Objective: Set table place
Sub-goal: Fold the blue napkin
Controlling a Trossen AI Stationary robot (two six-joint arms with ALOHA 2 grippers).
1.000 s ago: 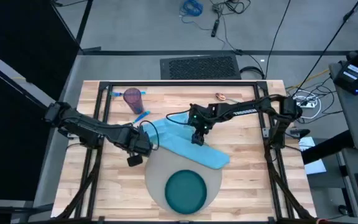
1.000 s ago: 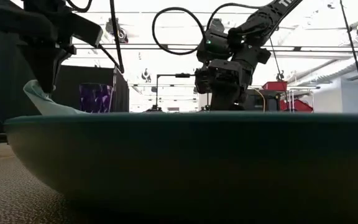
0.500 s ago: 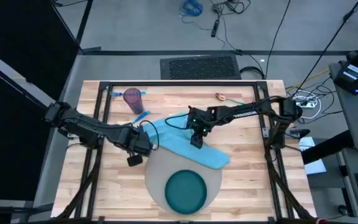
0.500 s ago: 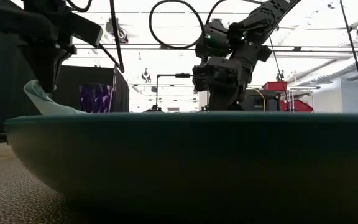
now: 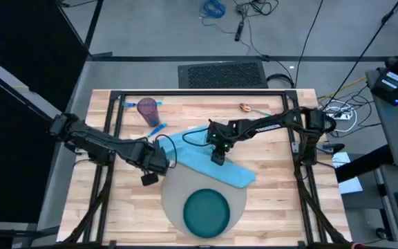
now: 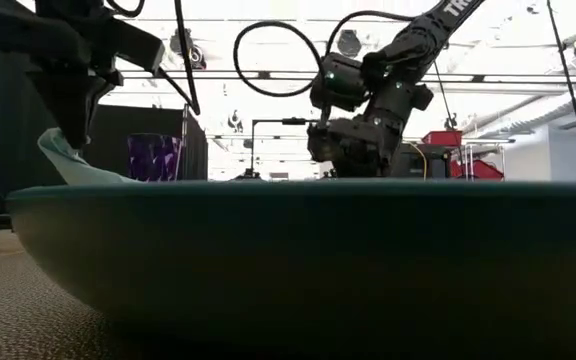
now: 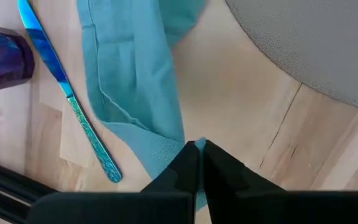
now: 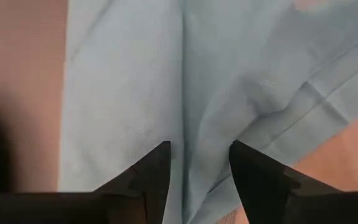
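My left gripper (image 5: 163, 160) sits over the left part of the table (image 5: 268, 180), fingers (image 7: 188, 163) pinched tight on the corner of the blue napkin (image 5: 202, 158), lifting that corner a little off the wood. Just behind it, toward the far left corner of the table, stands a purple cup (image 5: 147, 108), and a blue-handled piece of cutlery (image 7: 67, 99) lies between the cup and the napkin.

The napkin runs on a slant from my left gripper across the middle of the table, its lower right end lying over the far edge of the grey placemat (image 5: 173, 190). The placemat rests at the near middle of the table, with the teal plate (image 5: 206, 211) sitting on it toward the front.

My right gripper (image 5: 218, 155) hangs over the middle of the napkin, fingers (image 8: 151, 177) spread apart with the cloth showing between them. A small orange-brown thing (image 5: 244, 107) lies near the far right edge of the table.
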